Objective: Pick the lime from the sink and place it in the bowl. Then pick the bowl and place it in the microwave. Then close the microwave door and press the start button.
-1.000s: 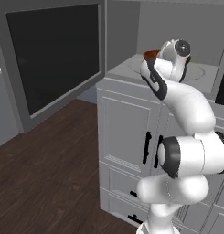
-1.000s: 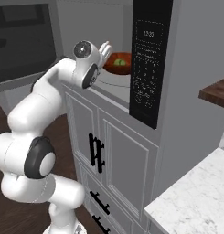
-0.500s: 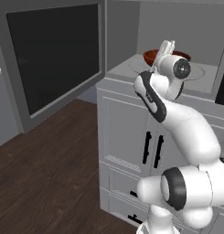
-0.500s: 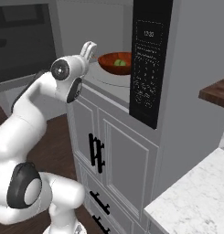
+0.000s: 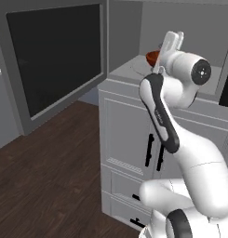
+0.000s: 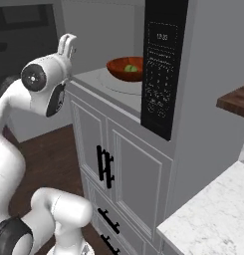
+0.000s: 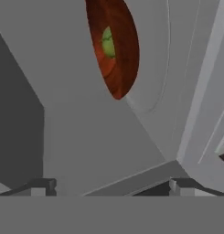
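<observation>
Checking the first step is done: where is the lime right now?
The lime sits in the bowl, on the turntable plate inside the open microwave, left of the control panel in the right base view.

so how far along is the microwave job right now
Done: the lime lies in the bowl, and the bowl stands inside the microwave on its turntable. In hand: nothing; the end effector is open, clear of the bowl. Left: shutting the microwave door, which stands wide open, then pressing start.

The lime point(image 6: 130, 68) sits in the bowl point(image 6: 124, 69) inside the microwave point(image 6: 118, 87), centre frame; the microwave door point(image 5: 55, 58) stands at upper left.
</observation>
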Motion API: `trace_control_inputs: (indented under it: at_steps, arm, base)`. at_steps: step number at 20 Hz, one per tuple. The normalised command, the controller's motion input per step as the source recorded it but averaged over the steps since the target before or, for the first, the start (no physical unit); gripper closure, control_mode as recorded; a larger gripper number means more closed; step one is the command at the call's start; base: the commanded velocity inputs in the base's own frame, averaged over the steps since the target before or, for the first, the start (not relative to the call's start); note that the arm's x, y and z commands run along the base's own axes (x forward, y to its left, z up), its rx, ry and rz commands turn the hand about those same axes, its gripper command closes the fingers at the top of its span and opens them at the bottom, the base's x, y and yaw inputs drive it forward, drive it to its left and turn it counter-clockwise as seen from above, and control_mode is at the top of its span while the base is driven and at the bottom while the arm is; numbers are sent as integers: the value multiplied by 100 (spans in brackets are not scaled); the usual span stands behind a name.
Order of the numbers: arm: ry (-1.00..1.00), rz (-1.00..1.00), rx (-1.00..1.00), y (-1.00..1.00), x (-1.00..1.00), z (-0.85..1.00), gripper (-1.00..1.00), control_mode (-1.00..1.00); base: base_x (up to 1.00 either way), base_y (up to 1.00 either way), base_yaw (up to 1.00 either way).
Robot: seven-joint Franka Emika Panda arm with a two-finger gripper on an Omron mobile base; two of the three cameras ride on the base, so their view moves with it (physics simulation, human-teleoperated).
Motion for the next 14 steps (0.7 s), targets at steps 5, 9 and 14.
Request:
trace_control_inputs:
  at_steps: [5, 9, 14]
  arm:
    - [5, 6, -11, 59, -100, 22, -100, -100]
    - [-6, 12, -10, 55, -100, 1, -100, -100]
    - [-14, 10, -1, 68, -100, 0, -100, -100]
  base:
    - [0, 0, 0]
    - [0, 0, 0]
    - [0, 0, 0]
